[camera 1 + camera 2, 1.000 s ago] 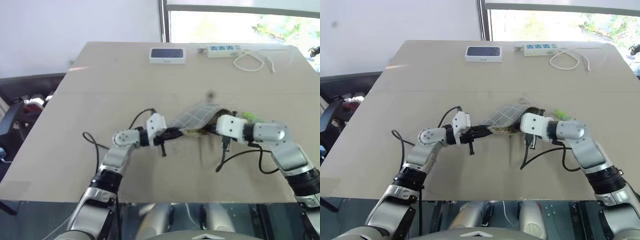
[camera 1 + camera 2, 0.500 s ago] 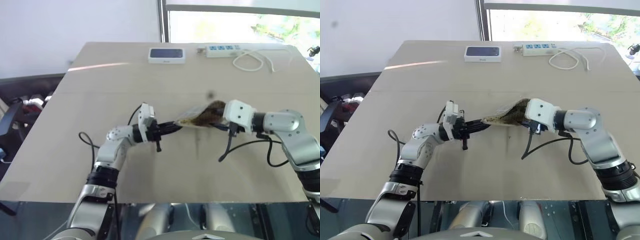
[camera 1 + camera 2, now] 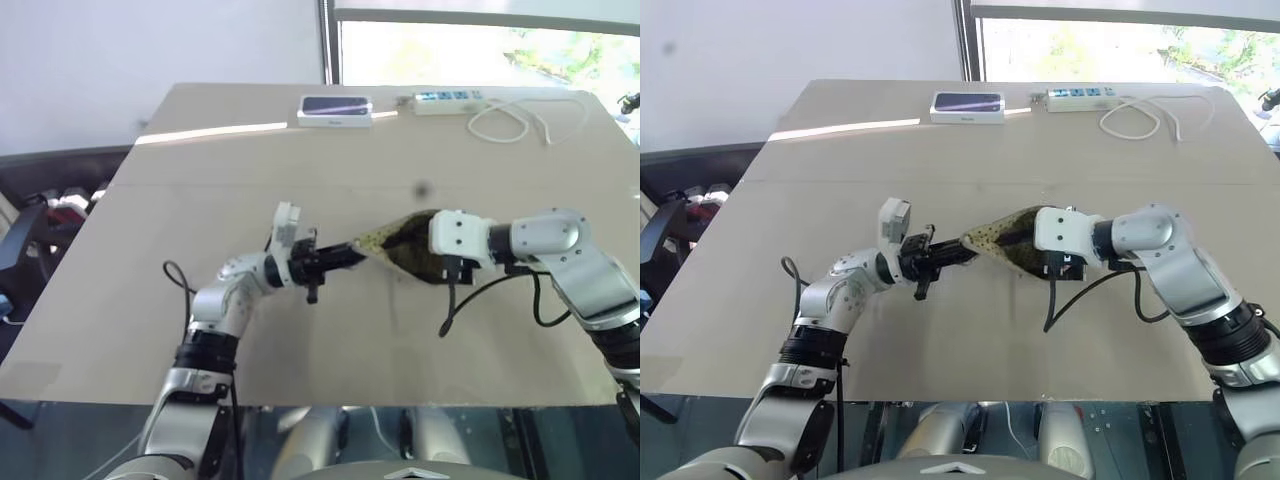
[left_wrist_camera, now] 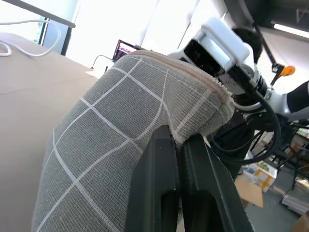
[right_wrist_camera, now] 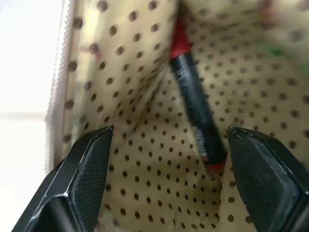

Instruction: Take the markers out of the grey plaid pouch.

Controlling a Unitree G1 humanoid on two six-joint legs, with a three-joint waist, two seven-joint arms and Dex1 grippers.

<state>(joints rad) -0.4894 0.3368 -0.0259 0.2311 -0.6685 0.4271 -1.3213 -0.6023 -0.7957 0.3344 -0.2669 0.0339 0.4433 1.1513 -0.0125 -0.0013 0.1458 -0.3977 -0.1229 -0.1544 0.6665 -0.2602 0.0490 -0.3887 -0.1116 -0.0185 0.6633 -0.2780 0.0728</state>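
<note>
My right gripper (image 5: 164, 174) gapes empty inside the grey plaid pouch (image 4: 120, 145) over 1 red-capped marker (image 5: 195, 108), left gripper (image 4: 179, 164) clamped on its edge; closing off-centre risks pinching lining instead.

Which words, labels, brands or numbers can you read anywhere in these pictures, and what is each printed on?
None can be read.
Marker inside the pouch: faint pale print on its black barrel, too blurred to read.
White-edged dark box at the table's far edge: no legible text.
Power strip: markings too small to read.
</note>
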